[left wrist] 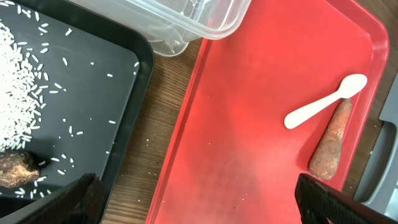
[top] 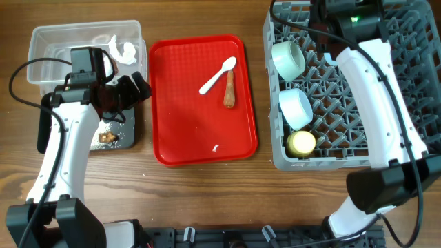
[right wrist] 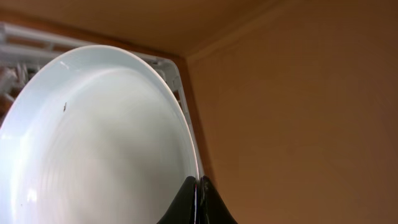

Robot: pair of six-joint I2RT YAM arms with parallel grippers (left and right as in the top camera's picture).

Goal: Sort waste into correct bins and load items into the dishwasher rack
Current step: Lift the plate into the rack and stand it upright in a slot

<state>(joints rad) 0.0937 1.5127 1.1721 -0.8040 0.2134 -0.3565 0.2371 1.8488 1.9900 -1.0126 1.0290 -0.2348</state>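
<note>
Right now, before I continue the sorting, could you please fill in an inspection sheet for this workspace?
surface: wooden table, stray white grains beside the black tray
job's things: rice and brown lump in black tray; crumpled paper in clear tub; spoon and carrot stick on red tray; two bowls and yellow cup in rack
clutter: one white scrap on red tray
claws: left claw open, above black tray's edge and red tray; right claw shut on plate rim
cables: black cable loops beside left arm; another runs along right arm
surroundings: nothing seen
</note>
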